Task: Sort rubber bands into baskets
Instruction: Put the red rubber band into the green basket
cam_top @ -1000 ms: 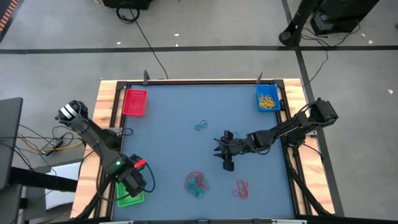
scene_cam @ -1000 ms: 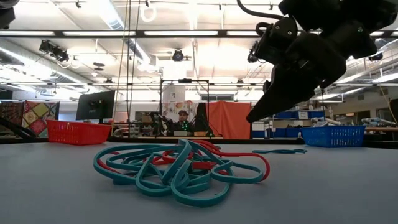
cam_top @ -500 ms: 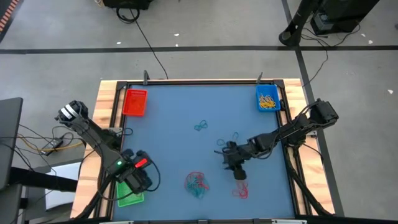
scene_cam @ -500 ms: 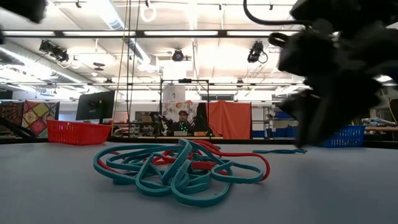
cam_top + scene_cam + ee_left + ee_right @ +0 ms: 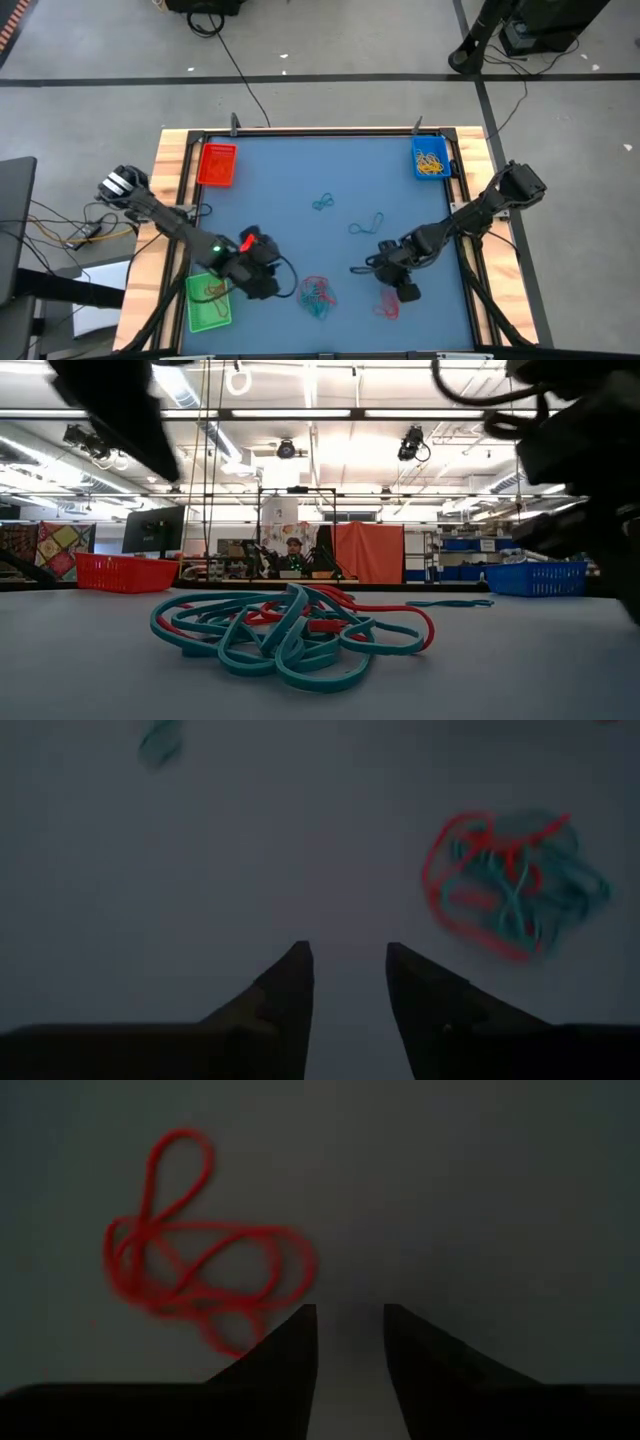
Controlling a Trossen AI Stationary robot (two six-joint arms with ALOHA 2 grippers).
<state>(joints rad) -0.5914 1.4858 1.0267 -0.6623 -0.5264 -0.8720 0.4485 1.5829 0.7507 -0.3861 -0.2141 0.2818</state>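
Blue-grey rectangular bench (image 5: 300,190) with wooden edging, both dark arms reaching in over its near half. Left end effector (image 5: 262,283) well above the bench between the green basket and the mixed pile, fingers (image 5: 290,995) apart with a clear gap, nothing between them. Right end effector (image 5: 398,283) just above the red tangle, fingers (image 5: 290,1355) likewise apart and empty. Red rectangular plastic basket (image 5: 217,164) at the far left corner, contents not discernible. Blue rectangular plastic basket (image 5: 431,158) at the far right corner, yellow bands piled inside. Green rectangular plastic basket (image 5: 208,303) at the near left corner, a couple of thin bands lying in it, colour hard to tell. Tangled pile of red and teal rubber bands (image 5: 316,295) on the near middle of the bench, just beside the left end effector. Loose tangle of red rubber bands (image 5: 386,307) near the right end effector's tips, partly under it from above. Small teal band cluster (image 5: 322,203) mid-bench, well apart from both arms. Thin teal band pair (image 5: 367,224) lying flat to its right.
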